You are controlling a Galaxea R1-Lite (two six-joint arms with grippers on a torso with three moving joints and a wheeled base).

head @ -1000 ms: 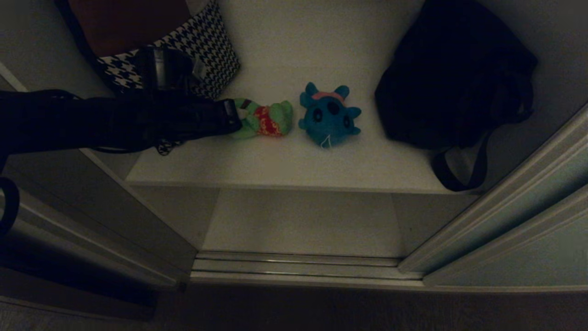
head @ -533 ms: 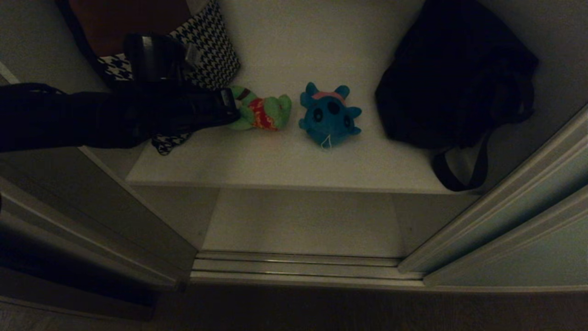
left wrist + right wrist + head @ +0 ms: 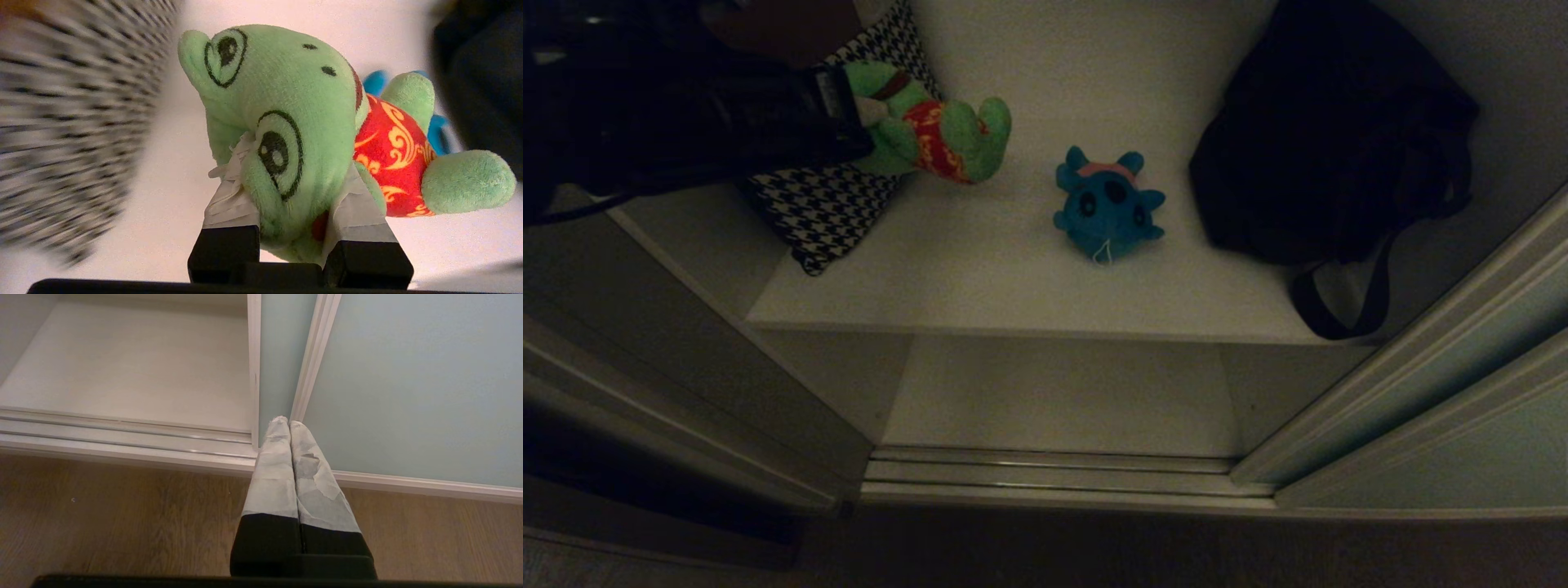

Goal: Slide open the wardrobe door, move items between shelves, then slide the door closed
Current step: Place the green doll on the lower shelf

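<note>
The green plush toy hung above the upper shelf, its soft head pinched between the nearly closed jaws of the left gripper. It looked light and squashy, unlikely to slip. The right gripper sat closed, empty, near the floor.

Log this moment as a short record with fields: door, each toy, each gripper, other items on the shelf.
door: sliding door open, pushed to the right
green toy: held by its head in the left gripper, lifted off the upper shelf
blue toy: lying on the upper shelf, untouched
lower shelf: nothing seen on it
right gripper: shut, empty, parked low above the floor by the door's edge
other items: houndstooth cushion at left, black bag at right
</note>
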